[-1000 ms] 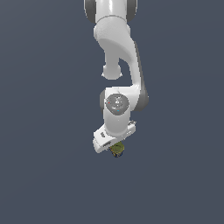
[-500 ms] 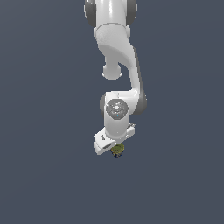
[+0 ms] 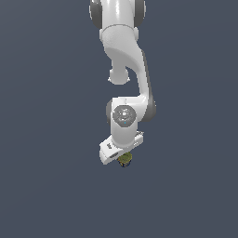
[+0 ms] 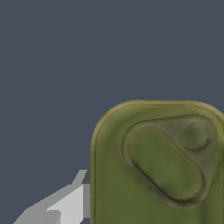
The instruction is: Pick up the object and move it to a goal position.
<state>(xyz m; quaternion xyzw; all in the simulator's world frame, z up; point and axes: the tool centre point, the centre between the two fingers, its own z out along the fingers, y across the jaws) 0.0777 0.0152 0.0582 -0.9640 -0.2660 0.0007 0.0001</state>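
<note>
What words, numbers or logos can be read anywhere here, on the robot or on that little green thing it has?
None can be read.
The olive-green object shows only raised oval and round shapes in the wrist view, no letters.
The white arm bears no legible label; a tiny blue speck on its round joint cap is too small to tell.
The gripper and the plain grey background carry no text.

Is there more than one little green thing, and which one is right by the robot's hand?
Only one shows: the olive-green object, tucked right under the gripper. In the wrist view it takes up the lower right of the picture, with a raised oval on its face.
</note>
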